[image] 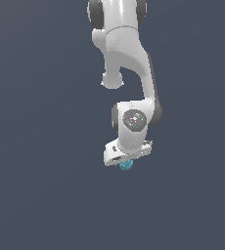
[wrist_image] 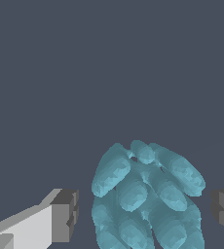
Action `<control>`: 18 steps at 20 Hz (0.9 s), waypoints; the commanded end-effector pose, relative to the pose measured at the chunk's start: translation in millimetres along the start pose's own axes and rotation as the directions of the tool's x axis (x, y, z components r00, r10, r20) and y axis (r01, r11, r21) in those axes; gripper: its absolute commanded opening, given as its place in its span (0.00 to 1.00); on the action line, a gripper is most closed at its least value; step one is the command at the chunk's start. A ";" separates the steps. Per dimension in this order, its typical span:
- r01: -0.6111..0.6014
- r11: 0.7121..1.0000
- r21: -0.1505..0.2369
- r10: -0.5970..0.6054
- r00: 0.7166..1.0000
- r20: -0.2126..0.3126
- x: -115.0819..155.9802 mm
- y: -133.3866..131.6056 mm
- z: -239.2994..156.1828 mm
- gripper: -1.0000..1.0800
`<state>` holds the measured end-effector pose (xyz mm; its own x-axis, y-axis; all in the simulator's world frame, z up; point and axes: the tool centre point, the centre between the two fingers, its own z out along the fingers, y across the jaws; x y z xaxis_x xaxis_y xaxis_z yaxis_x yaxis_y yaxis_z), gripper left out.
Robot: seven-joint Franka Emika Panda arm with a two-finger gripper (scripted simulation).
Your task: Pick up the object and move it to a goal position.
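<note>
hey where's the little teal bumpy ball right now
In the exterior view the teal ball sits directly under the white end effector; the wrist view shows it between the two fingers, with gaps either side.

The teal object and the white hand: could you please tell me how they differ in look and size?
Colour: the object is teal-blue; the hand is white with dark grey fingers. Shape: the object is a bumpy, rounded cluster; the hand is blocky and flat-faced. Size: in the exterior view the object looks far smaller than the hand.

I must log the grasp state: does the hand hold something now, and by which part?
Nothing is clamped yet. The teal bumpy ball sits between the fingers of the hand, with a visible gap on each side, so the hand is open around it.
</note>
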<state>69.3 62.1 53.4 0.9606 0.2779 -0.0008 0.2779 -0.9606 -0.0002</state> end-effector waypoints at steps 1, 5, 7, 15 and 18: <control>0.001 1.000 0.000 -0.001 1.000 -0.001 0.1 -0.2 9.6 0.96; 0.001 1.000 0.000 -0.001 1.000 -0.001 1.4 0.1 12.7 0.96; 0.001 1.000 0.000 -0.001 1.000 -0.001 1.6 0.1 12.4 0.00; 0.001 1.000 0.000 -0.001 1.000 -0.001 1.6 0.1 12.4 0.00; 0.001 1.000 0.000 -0.001 1.000 -0.001 1.4 0.2 12.3 0.00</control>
<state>70.7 62.4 40.8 0.9604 0.2787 -0.0003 0.2787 -0.9604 -0.0001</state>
